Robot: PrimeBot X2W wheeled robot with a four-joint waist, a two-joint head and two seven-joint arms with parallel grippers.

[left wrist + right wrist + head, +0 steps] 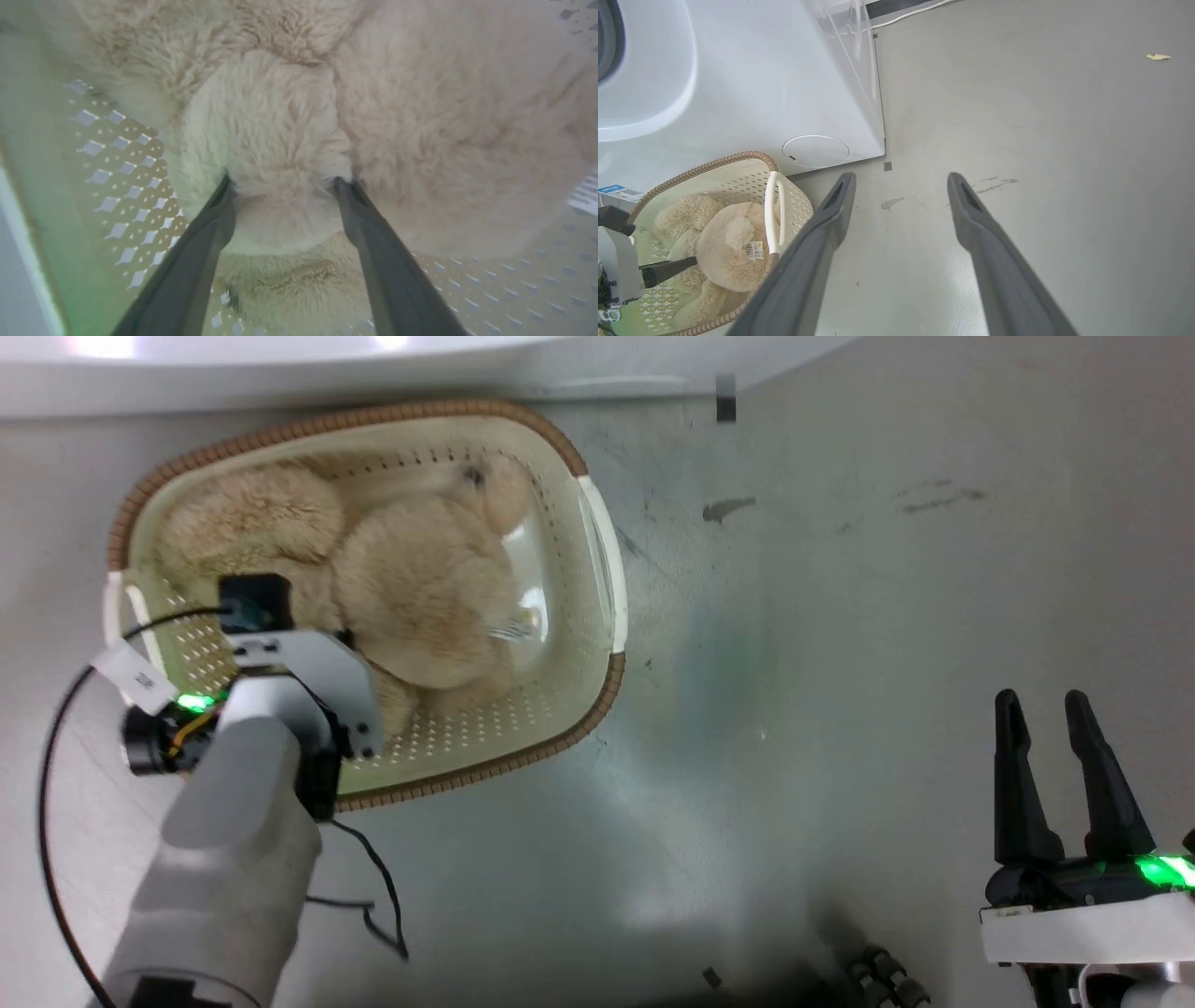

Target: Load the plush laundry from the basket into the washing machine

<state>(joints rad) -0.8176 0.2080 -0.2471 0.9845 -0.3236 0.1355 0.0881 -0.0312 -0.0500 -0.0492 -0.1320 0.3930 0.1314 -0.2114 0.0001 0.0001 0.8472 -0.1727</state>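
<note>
The beige plush laundry [420, 588] lies in the cream basket [597, 709] on the floor, its white tag [513, 630] facing the right rim. My left gripper [282, 184] reaches down into the basket, open, its two fingers straddling a rounded lobe of the plush [271, 135] with the tips pressed into the pile. One left finger [668, 268] also shows in the right wrist view, against the plush [728, 242]. My right gripper [1041, 705] hangs open over bare floor to the basket's right. The white washing machine [738, 93] stands just behind the basket [773, 205].
Grey floor [840, 616] spreads to the right of the basket. A black cable [373, 896] trails from my left forearm. The washer's lower front carries a round cover [816, 151]. Small dark parts [878, 975] lie at the bottom edge of the head view.
</note>
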